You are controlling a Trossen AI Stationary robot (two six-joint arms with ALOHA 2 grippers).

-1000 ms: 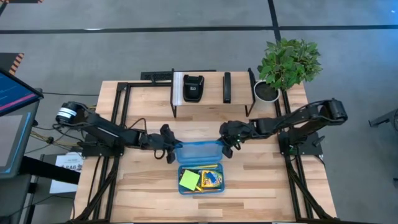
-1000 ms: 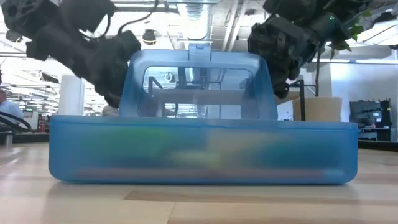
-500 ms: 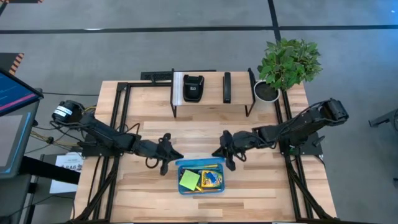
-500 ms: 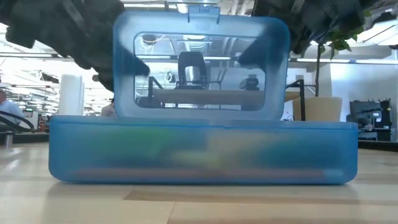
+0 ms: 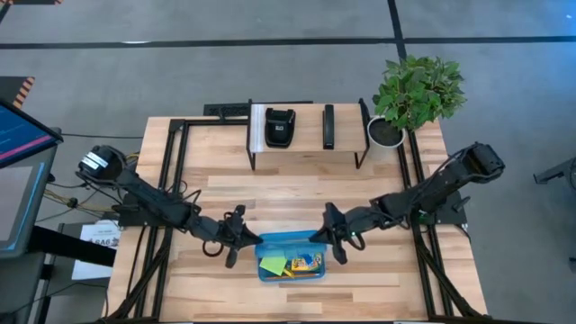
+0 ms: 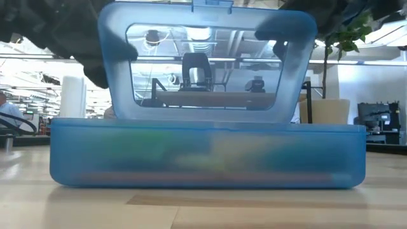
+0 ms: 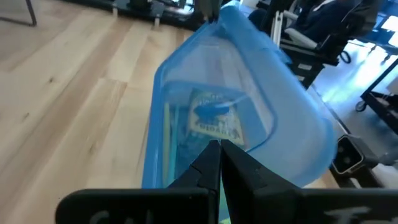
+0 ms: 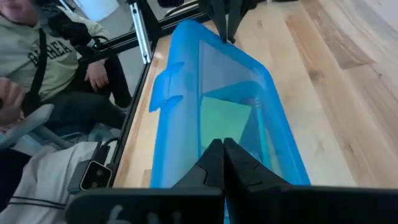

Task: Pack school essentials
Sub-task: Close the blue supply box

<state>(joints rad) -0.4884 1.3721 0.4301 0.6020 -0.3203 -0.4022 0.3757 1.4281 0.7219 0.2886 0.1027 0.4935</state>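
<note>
A blue see-through pencil box [image 5: 290,270] stands near the table's near edge. Inside are a lime-green sticky-note pad [image 5: 273,265], a yellow-green crayon box [image 5: 307,262] and pencils. The scissors and eraser do not show. Its hinged lid [image 6: 206,63] stands on the box's far edge, tipped over the box. My left gripper [image 5: 236,245] is shut at the lid's left end. My right gripper [image 5: 331,241] is shut at its right end. My left gripper touches the lid's left end [image 7: 205,134] with its shut fingertips, coming level from the table's left. The lid stands hinged on the box's far edge, leaning toward the near side. My right gripper touches the lid's right end [image 8: 214,134] with its shut fingertips, coming level from the table's right, against the same leaning lid.
A wooden shelf with black legs at the back holds a black boxy device [image 5: 280,126] and a black bar [image 5: 328,126]. A potted plant [image 5: 416,90] stands at the far right corner. A seated person [image 8: 43,56] is beyond the table's left side.
Both grippers have gone toward the table's near edge, staying at the lid's two ends. The lid has swung up from leaning back behind the box to standing and tipping forward over it. The box has stayed in place.
</note>
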